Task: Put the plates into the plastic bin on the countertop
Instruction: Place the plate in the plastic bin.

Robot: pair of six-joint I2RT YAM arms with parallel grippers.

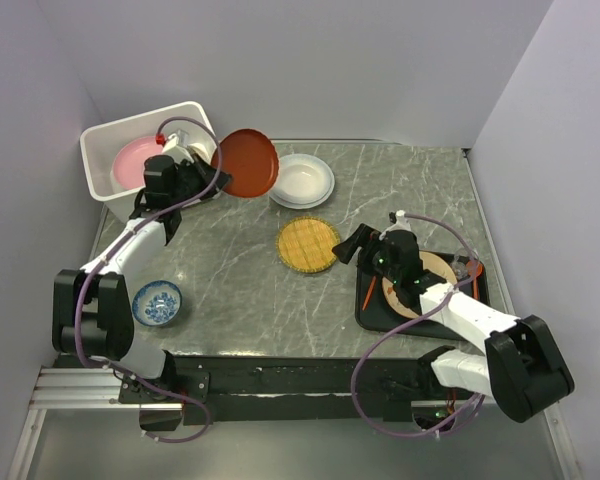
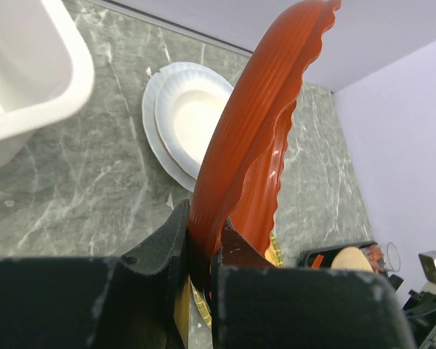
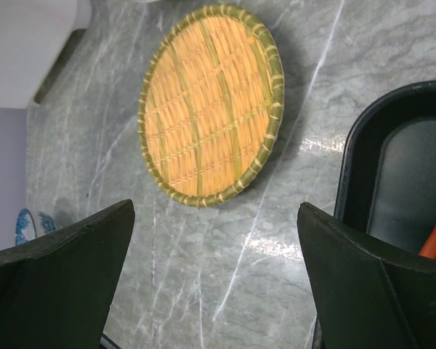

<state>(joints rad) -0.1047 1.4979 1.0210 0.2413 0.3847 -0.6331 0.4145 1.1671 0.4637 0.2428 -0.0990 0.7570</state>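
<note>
Pinching the rim of a round red-orange plate [image 1: 246,162] in the left gripper [image 2: 203,254] beside the white plastic bin [image 1: 96,168], far-left corner. Holding the right gripper [image 3: 214,212] spread wide, empty.

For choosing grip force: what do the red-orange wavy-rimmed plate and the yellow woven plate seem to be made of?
The red-orange wavy-rimmed round plate looks like moulded plastic or melamine, semi-glossy: smooth ribbed surface with soft highlights. The round yellow woven plate seems plaited straw or bamboo, matt: visible crossing strands and a greenish bound edge.
</note>
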